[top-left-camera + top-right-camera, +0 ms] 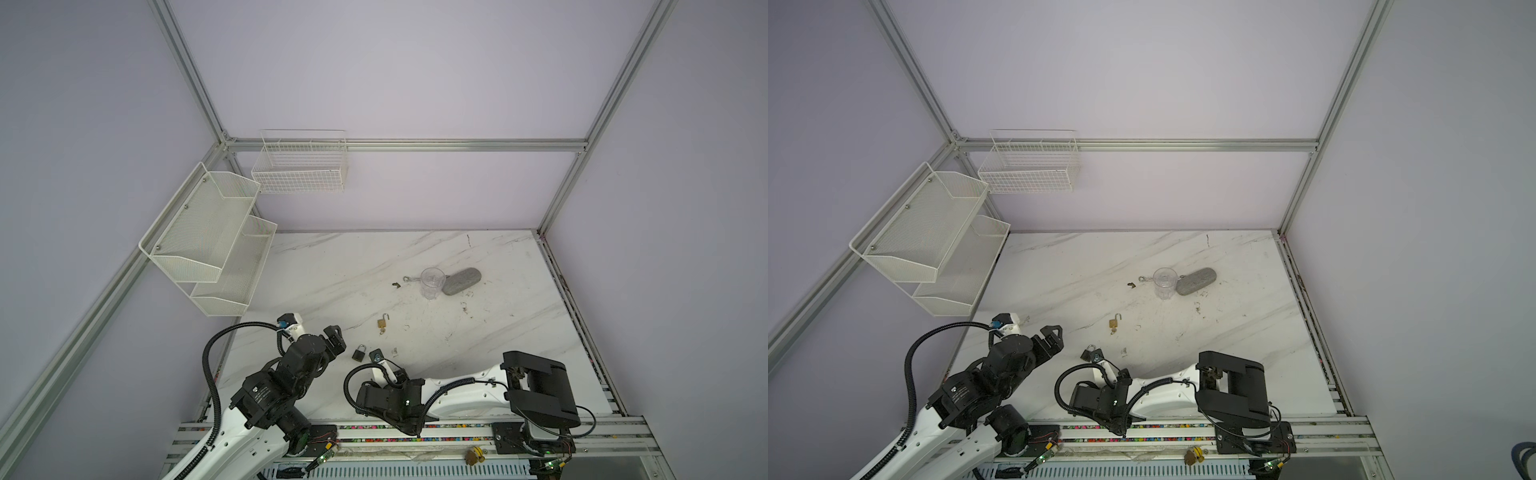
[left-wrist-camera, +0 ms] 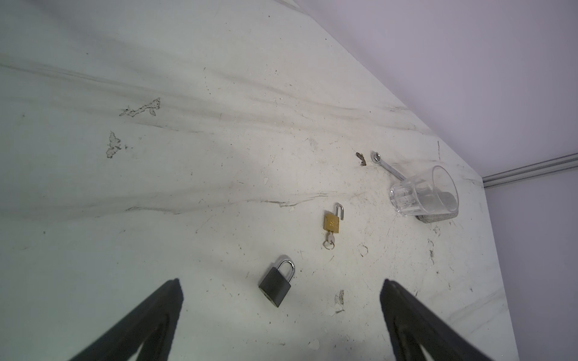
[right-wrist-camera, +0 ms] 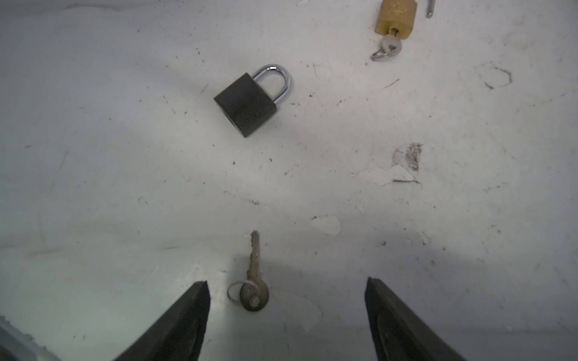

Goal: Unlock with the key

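Surface: white marble-look tabletop [image 1: 332, 266], scuffed, chipped in spots.
Room: lilac walls [image 1: 415, 83], alu frame [image 1: 415, 145], wire basket [image 1: 299, 170] on back wall.
Right gripper [image 3: 286, 281]: jaws apart, empty.
Key [image 3: 255, 275]: flat on top, betw. right fingertips, untouched, blade fwd.
Black padlock [image 3: 247, 103]: beyond key tip, shackle shut.
Left gripper [image 2: 281, 281]: jaws wide apart, empty, padlock just ahead.

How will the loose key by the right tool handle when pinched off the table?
The key lies flat on the hard table, so it will probably skate before the open right tool catches an edge. It looks like thin metal, so it is likely stiff and light. Its small ring may flop or snag.
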